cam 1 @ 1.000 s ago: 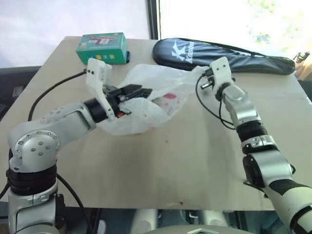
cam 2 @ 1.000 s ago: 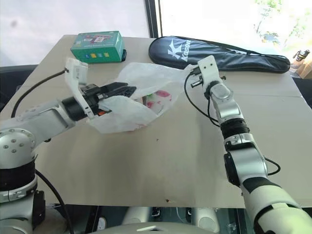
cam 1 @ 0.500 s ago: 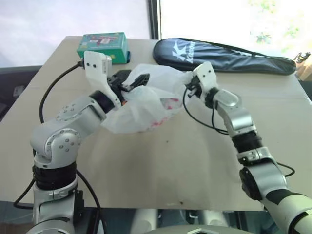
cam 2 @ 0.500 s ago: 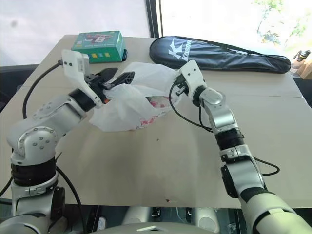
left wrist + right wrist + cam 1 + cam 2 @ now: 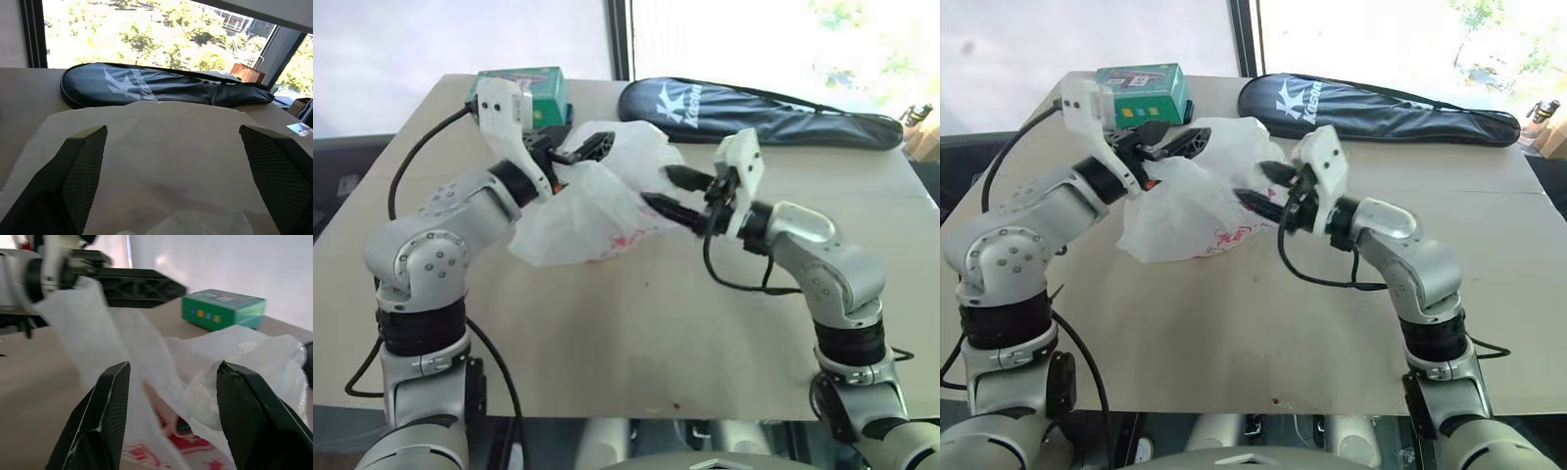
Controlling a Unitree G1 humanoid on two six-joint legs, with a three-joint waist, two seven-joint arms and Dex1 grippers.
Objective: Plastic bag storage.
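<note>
In the left eye view, the counter [image 5: 607, 333] showed wide bare surface in front of the plastic bag [image 5: 592, 211], out to its near edge; the far edge was crowded by a green box [image 5: 524, 86] on the left and a long black racket cover [image 5: 764, 113] lying crosswise on the right. The bag sat in a crumpled mound in the far middle of the counter, with no clear long axis. The left gripper [image 5: 578, 149] reached in from the left over the bag's top, elbow bent, its jaws spread apart and not closed on the film. The right gripper [image 5: 671, 194] came in from the right, forearm roughly level, its jaws parted with the tips at the bag's right side.

In the left wrist view, the left gripper's fingers [image 5: 80, 171] stood wide apart with the white bag [image 5: 166, 161] between and ahead of them, the racket cover [image 5: 161, 88] beyond.

In the right wrist view, the right gripper's fingers [image 5: 110, 416] were separated, bag film [image 5: 161, 382] lying between them; whether they touched it I cannot tell. The green box [image 5: 222, 308] stood behind.
</note>
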